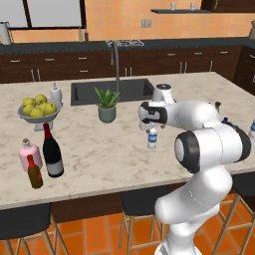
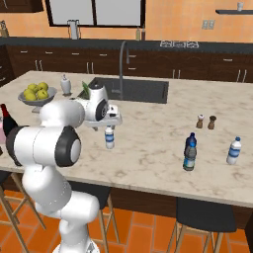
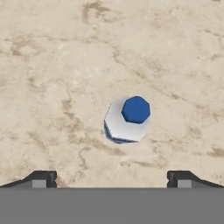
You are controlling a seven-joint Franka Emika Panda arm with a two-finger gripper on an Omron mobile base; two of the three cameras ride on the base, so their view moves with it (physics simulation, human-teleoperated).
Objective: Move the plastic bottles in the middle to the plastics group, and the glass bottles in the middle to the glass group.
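Hovering above the counter [image 1: 99, 149], the gripper [image 3: 112, 177] points straight down with its fingers spread wide and nothing between them. One small white bottle [image 3: 127, 119] stands upright directly beneath it, seen cap-on in the hand view, a little ahead of the line joining the two fingertips and slightly toward the right one. Its long axis runs vertical, in line with the gripper's own approach, so a straight descent after a small forward shift should, in my judgement, bring the fingers down on either side of the body.

From the base, that bottle [image 1: 152, 138] sits mid-counter just below the hand [image 1: 152, 113], well apart from both groups. The wine bottle [image 1: 52, 152] stands at the left end, just beside the pink bottle [image 1: 29, 154] and the brown bottle [image 1: 34, 172], so it appears already sorted. The plastics group lies at the right end: a dark blue bottle [image 2: 189, 151] and a white bottle [image 2: 233, 150], near each other. The carry will probably run rightward along the counter.
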